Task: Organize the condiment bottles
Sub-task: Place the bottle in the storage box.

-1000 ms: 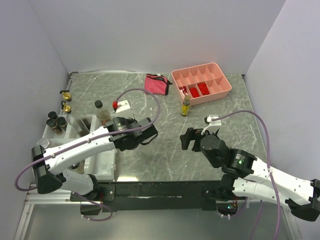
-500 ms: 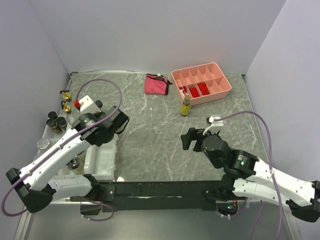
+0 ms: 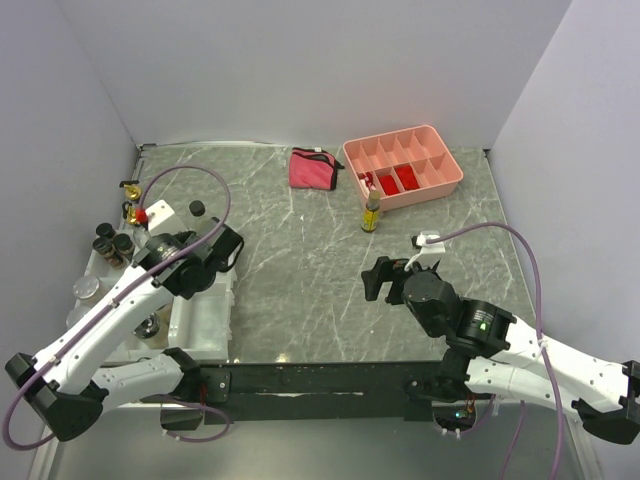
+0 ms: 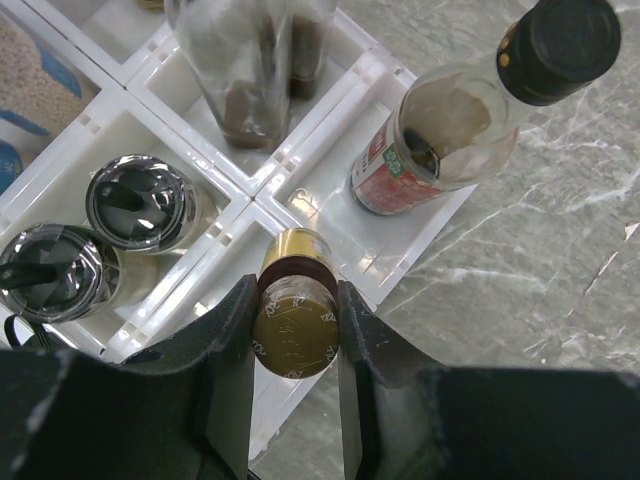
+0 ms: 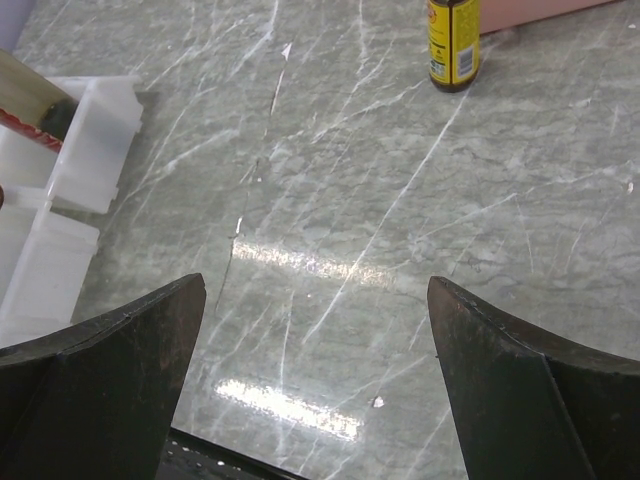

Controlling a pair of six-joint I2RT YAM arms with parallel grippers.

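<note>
My left gripper (image 4: 295,290) is shut on the neck of a gold-capped bottle (image 4: 296,330), hanging over a corner compartment of the white organizer (image 4: 330,215). A black-capped bottle with a red label (image 4: 440,130) stands in the neighbouring compartment. A tall clear bottle with dark liquid (image 4: 250,70) and two dark-lidded jars (image 4: 135,200) fill other compartments. In the top view the left wrist (image 3: 190,262) covers the organizer's right part. A small yellow bottle (image 3: 371,213) stands alone on the table. My right gripper (image 5: 315,283) hangs open and empty over bare table.
A pink compartment tray (image 3: 430,195) with red items stands at the back right, a pink pouch (image 3: 313,168) beside it. Gold-topped bottles (image 3: 131,210) and black-lidded jars (image 3: 112,243) stand along the left wall. The organizer's edge (image 5: 90,150) shows at the left of the right wrist view.
The left arm has swung from the table's middle to the left, carrying the gold-capped bottle over the organizer. The right arm has barely moved.
</note>
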